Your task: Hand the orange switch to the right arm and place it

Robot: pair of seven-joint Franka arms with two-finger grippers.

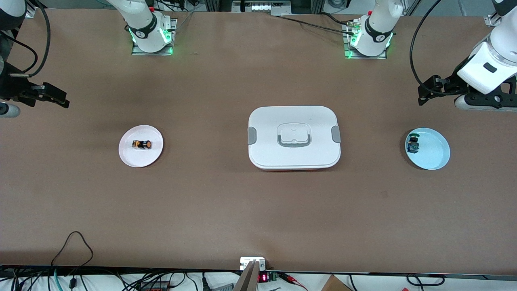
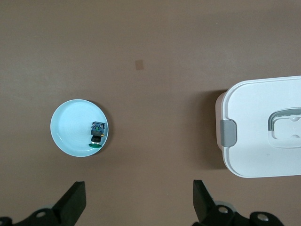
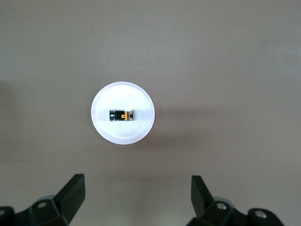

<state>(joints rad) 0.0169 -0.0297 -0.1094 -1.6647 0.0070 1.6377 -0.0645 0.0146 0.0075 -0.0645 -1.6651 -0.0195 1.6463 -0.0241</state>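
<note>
Both grippers hang open above the brown surface [image 1: 226,210]: the left gripper [image 2: 136,200] near a blue plate [image 1: 434,155] holding a green switch [image 1: 412,144], the right gripper [image 3: 136,195] near a white plate [image 1: 137,159]. On that white plate lies the orange switch [image 1: 141,144]. Between the plates sits a closed white container [image 1: 294,137].

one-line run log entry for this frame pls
phase: idle | left gripper: open, raised near blue plate | right gripper: open, raised near white plate | orange switch: on white plate | container: lidded, between plates
</note>
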